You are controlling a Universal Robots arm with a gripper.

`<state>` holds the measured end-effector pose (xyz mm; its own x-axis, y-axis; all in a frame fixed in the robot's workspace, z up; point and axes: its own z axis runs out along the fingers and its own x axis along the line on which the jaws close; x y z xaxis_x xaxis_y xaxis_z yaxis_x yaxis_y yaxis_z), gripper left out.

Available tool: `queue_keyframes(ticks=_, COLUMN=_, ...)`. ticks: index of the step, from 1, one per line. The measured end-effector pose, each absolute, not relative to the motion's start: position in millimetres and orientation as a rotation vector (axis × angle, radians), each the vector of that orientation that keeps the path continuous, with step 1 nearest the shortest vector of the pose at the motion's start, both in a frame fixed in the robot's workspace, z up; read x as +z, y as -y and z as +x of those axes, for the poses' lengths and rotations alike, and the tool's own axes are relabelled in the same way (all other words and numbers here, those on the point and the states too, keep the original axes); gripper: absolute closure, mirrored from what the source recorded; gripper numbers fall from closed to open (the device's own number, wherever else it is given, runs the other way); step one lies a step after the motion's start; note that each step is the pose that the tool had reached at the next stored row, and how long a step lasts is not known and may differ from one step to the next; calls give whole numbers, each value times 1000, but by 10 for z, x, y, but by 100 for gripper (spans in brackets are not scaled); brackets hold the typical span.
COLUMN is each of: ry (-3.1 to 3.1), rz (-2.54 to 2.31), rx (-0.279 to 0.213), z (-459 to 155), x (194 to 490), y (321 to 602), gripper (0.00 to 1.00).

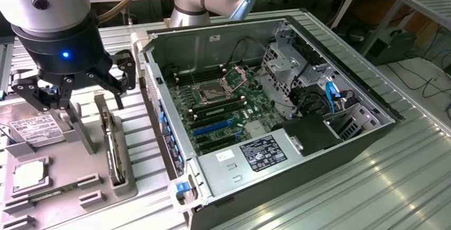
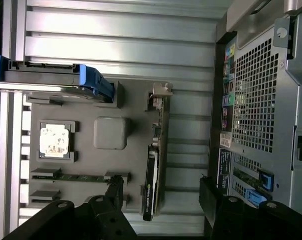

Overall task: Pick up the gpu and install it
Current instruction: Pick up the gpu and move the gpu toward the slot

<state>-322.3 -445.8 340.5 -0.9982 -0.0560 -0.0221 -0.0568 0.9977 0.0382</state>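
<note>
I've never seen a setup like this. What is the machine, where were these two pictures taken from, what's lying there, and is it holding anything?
The machine is a robot arm ending in a gripper, a kind of claw. One picture comes from a camera off to the side; the other from a camera on the arm's wrist, looking down. Beside an open computer case lies a grey tray of parts: the gpu, a graphics card standing on edge, a hard drive, a processor chip and a memory stick. The gripper hangs open above the tray, near the gpu, holding nothing.
</note>
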Motion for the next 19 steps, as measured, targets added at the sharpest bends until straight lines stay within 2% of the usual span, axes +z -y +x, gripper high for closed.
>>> queue_keyframes(ticks=19, ry=-3119, rz=-88, rx=61, z=-3269, x=3192, y=4490, gripper=28)
